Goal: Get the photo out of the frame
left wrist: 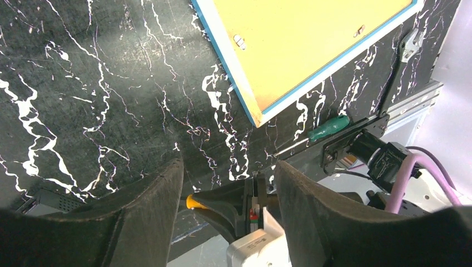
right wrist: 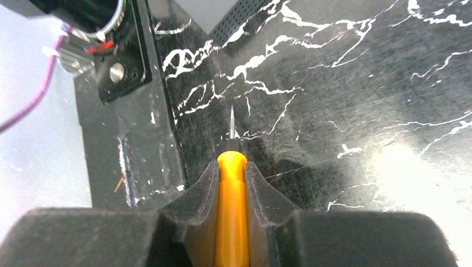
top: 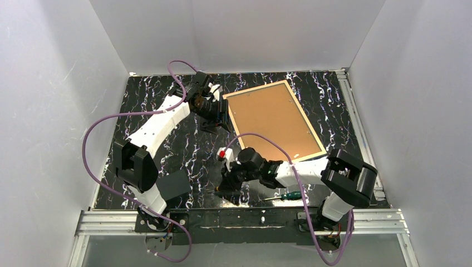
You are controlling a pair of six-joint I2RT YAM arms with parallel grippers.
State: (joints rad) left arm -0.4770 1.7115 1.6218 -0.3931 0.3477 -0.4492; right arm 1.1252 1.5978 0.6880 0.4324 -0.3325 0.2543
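The right gripper (right wrist: 231, 167) pinched an orange screwdriver (right wrist: 231, 222), its tip aimed away from the frame (top: 307, 117). The frame lay back-up behind it, skewed. The photo was hidden under the backing board (top: 273, 119). The left gripper (left wrist: 228, 172), spread, hung nearer, beside the frame's far-left corner.

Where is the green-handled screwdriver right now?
In the top view, the green-handled screwdriver lies on the table right of centre, between the right arm and the near rail.
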